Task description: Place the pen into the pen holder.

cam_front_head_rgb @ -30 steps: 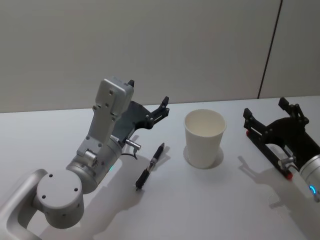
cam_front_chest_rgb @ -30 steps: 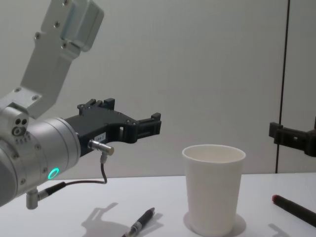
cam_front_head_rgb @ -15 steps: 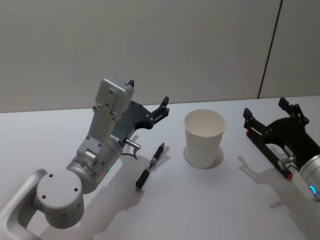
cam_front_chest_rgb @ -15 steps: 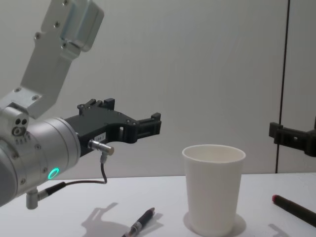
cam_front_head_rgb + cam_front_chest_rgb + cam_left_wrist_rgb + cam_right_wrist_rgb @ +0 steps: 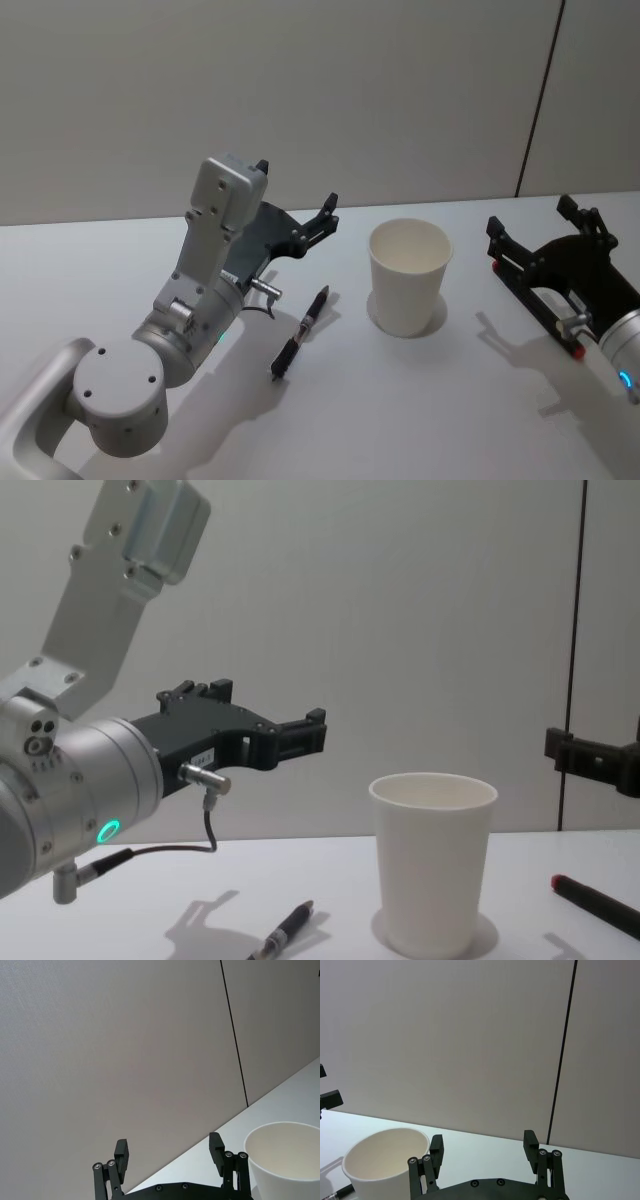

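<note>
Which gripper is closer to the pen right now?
Left. The left gripper hangs open just above and behind the pen; the right gripper sits open past the pen holder, on its far side from the pen.

The pen holder [image 5: 409, 280] looks matt paper, the pen [image 5: 302, 332] glossy plastic, the table [image 5: 400, 410] smooth.

I count one pen [image 5: 303, 331], one marker, one pen holder [image 5: 409, 275], and two pincers: my left gripper [image 5: 297, 184], my right gripper [image 5: 530, 215]
</note>
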Motion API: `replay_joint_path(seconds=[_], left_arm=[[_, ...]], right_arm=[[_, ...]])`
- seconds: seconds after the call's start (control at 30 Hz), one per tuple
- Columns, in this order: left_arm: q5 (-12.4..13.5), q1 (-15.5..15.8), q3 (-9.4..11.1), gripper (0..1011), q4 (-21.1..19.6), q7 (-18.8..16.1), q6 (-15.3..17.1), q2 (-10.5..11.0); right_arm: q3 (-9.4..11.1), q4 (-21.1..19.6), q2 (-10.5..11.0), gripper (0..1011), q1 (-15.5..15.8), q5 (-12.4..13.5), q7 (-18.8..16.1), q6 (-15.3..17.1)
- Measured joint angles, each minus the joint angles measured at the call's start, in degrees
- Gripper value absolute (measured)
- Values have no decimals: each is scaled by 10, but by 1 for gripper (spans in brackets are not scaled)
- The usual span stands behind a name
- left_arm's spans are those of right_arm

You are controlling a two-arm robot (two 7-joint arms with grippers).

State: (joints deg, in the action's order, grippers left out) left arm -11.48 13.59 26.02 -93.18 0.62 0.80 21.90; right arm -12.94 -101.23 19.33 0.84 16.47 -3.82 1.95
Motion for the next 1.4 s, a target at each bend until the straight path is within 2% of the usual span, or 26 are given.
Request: replay_joint_path(seconds=[1.4], left_arm=[[0, 0, 0, 1001, 0, 0, 0, 0]], right_arm=[[0, 0, 0, 1001, 0, 0, 0, 0]])
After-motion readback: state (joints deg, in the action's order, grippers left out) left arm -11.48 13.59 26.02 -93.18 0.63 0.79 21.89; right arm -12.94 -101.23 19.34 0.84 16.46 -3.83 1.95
